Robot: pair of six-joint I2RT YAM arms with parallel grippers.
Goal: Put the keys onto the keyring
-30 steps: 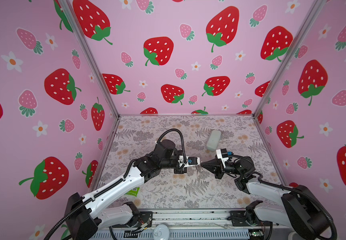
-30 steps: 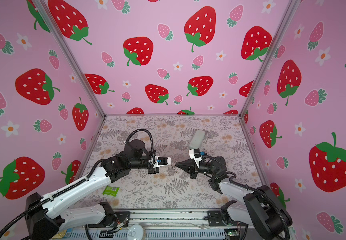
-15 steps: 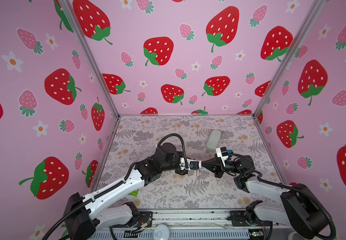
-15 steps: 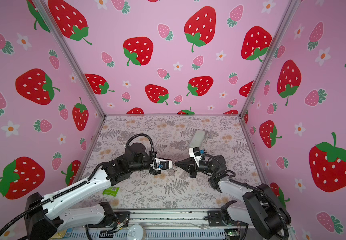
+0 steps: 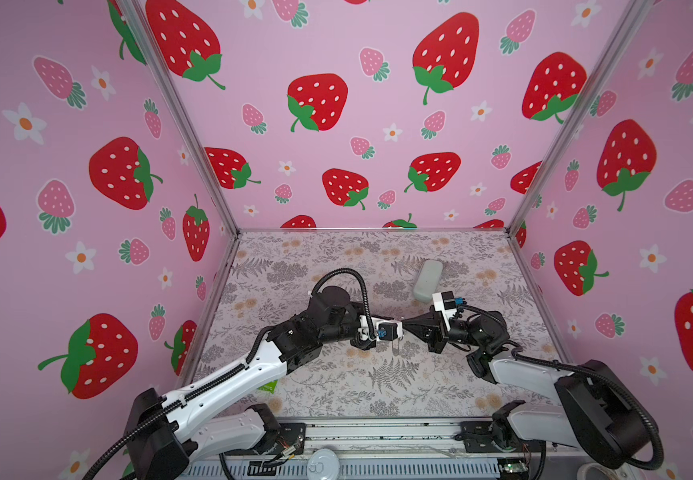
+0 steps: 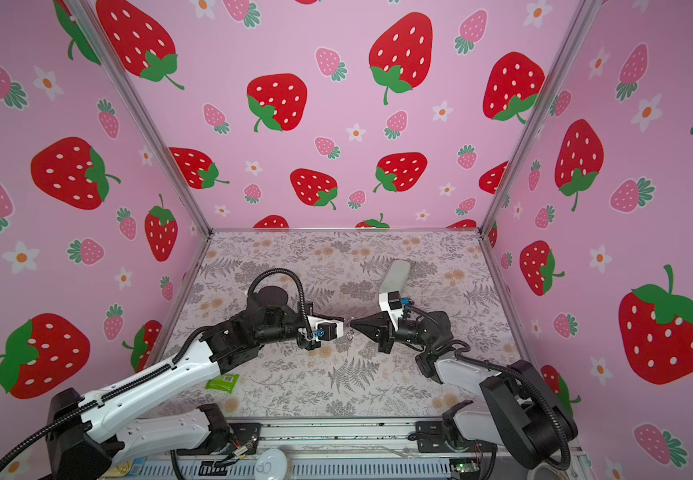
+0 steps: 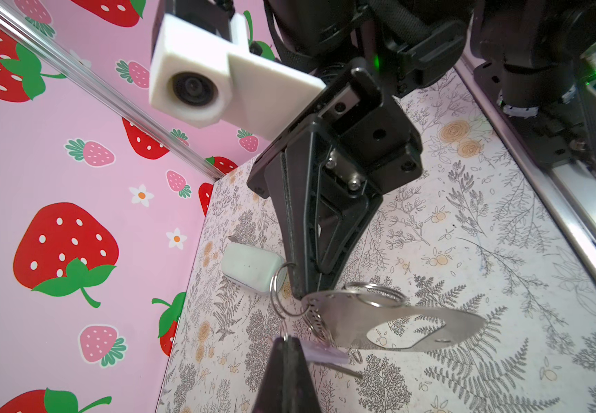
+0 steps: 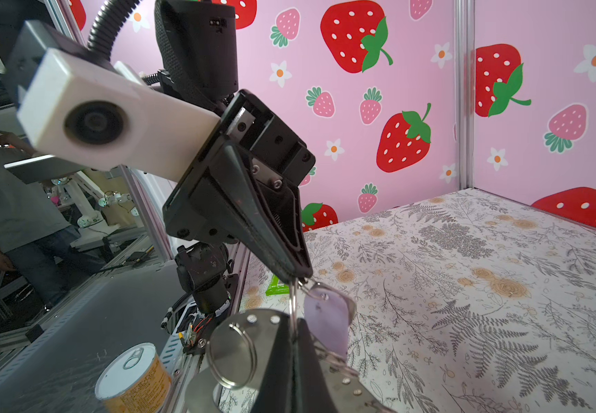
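Note:
Both grippers nearly meet tip to tip above the middle of the table. My left gripper (image 5: 399, 327) (image 7: 286, 343) is shut on the keys (image 7: 321, 352) (image 8: 327, 321), a small lilac head with a thin metal blade hanging from a wire ring. The keyring (image 7: 414, 314) (image 8: 253, 320) is a flat grey oval plate with a cutout and split rings along one edge. My right gripper (image 5: 406, 327) (image 8: 294, 330) is shut on its edge. In both top views the keys and keyring are only a tiny glint between the tips (image 6: 349, 331).
A pale grey-green case (image 5: 428, 279) (image 7: 252, 266) lies on the table behind the grippers. A green packet (image 6: 223, 381) (image 8: 277, 286) lies at the front left under the left arm. A tin can (image 8: 134, 379) stands beyond the front rail.
My left gripper has edged right towards the right gripper, and the small gap between the tips remains. Both grippers stay shut.

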